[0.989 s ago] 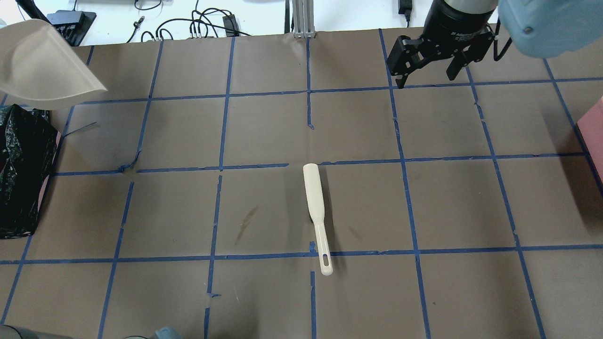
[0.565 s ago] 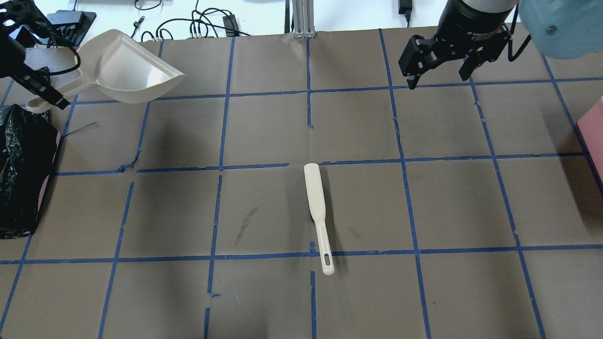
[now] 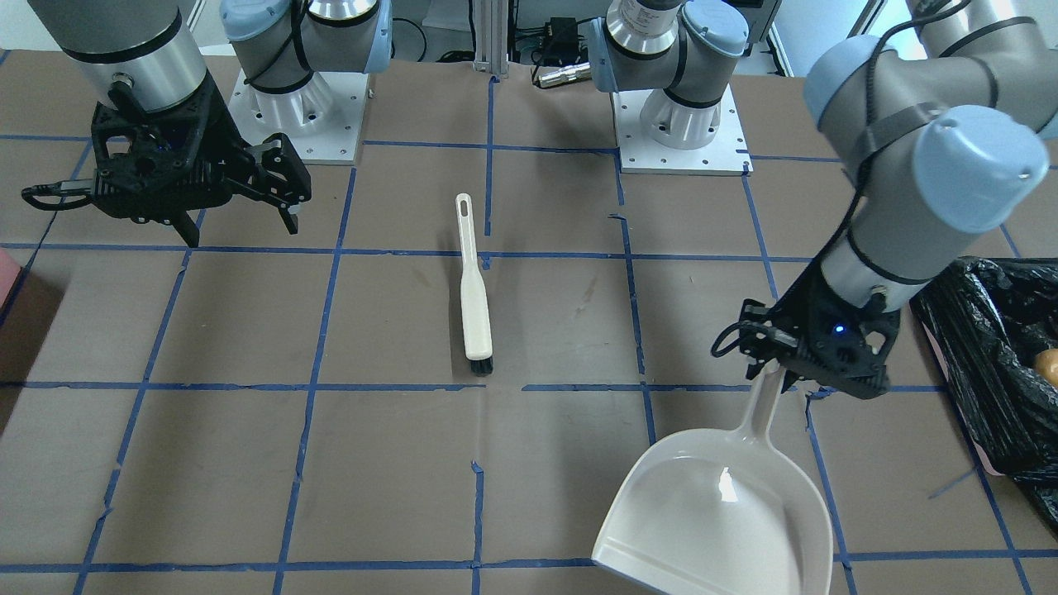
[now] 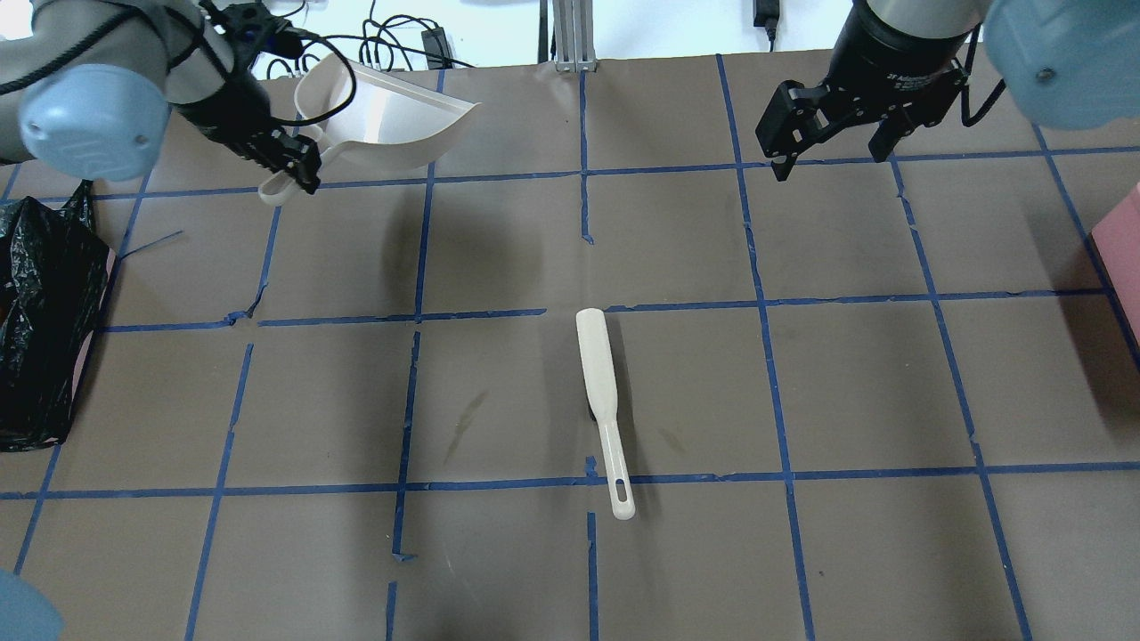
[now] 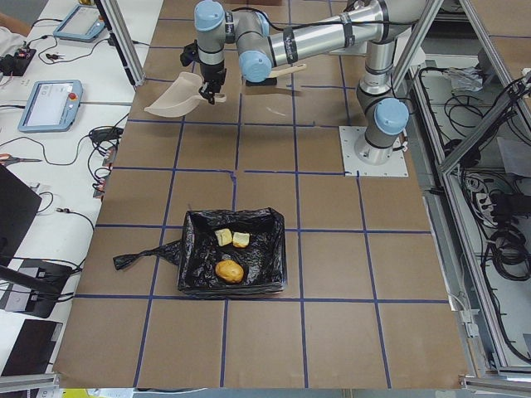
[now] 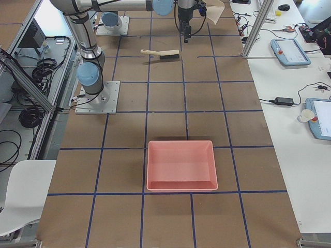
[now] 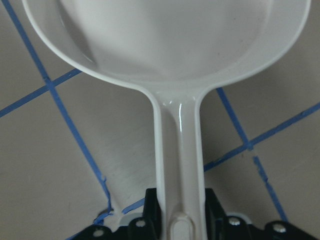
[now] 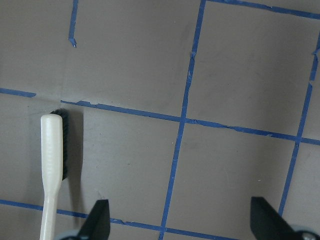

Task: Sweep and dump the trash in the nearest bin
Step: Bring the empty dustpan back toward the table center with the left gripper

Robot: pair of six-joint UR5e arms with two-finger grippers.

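Observation:
My left gripper (image 4: 287,167) is shut on the handle of a cream dustpan (image 4: 392,116), held above the table's far left; the pan (image 3: 727,504) looks empty, as in the left wrist view (image 7: 165,40). The bin (image 5: 265,249), lined with a black bag, stands at the left edge (image 4: 44,329). In it lie the tan lump (image 5: 230,271), the pale yellow-green chunk (image 5: 222,237) and the bread-like piece (image 5: 241,240). My right gripper (image 4: 833,147) is open and empty over the far right. A cream brush (image 4: 598,383) lies mid-table, also in the right wrist view (image 8: 52,160).
A pink tray (image 6: 181,144) sits at the table's right end, its corner showing in the overhead view (image 4: 1122,240). Cables lie beyond the far edge (image 4: 392,44). The arm bases (image 3: 678,124) stand on the robot's side. Blue tape lines grid the brown table (image 4: 802,383).
My left arm has swung the dustpan to the right, from over the bin out across the far left of the table. My right gripper has shifted slightly right, staying open. The brush has not moved.

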